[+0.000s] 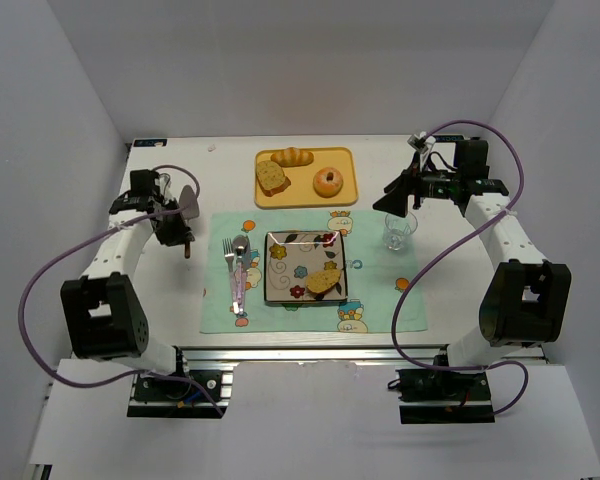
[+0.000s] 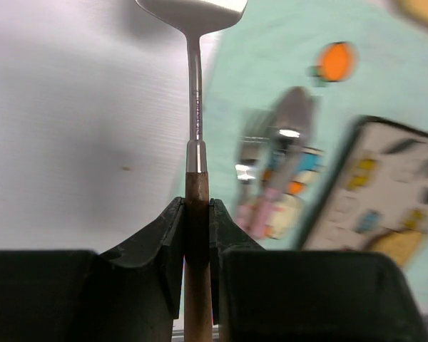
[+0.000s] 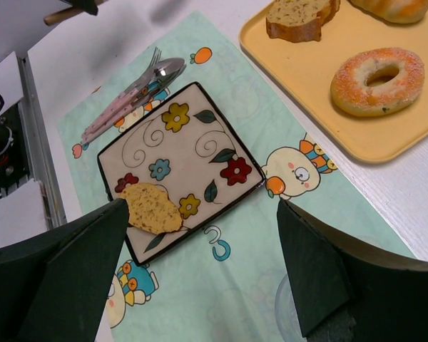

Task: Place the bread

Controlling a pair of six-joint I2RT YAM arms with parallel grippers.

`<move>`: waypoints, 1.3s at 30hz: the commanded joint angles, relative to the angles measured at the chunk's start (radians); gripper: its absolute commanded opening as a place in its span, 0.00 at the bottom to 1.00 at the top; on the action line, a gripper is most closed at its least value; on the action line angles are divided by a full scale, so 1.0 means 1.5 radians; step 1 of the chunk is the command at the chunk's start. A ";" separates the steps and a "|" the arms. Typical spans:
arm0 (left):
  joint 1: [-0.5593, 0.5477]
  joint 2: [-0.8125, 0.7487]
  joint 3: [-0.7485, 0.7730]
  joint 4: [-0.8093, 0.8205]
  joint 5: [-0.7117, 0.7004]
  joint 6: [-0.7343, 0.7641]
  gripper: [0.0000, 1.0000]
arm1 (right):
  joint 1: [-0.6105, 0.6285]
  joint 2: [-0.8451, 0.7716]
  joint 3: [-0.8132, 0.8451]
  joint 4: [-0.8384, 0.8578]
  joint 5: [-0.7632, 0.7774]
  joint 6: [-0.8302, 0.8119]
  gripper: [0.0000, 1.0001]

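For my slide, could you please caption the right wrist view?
Open right hand framing the bread on the floral plate, doughnut on the yellow tray.

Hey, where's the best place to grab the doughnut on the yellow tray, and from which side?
I'd come straight down from above with the open right gripper: the doughnut lies flat on the tray, hole up. Probably one finger in the hole and one outside, pinching one side of the ring.

The white table carries two flat things directly. A mint-green placemat printed with cartoon figures lies at its middle, reaching toward the near edge. A yellow tray sits just beyond the mat's far edge, with a thin strip of bare table between them.
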 commanded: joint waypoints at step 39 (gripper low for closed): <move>0.073 -0.173 -0.037 0.125 -0.003 0.074 0.98 | 0.000 -0.069 0.035 0.022 0.291 0.115 0.89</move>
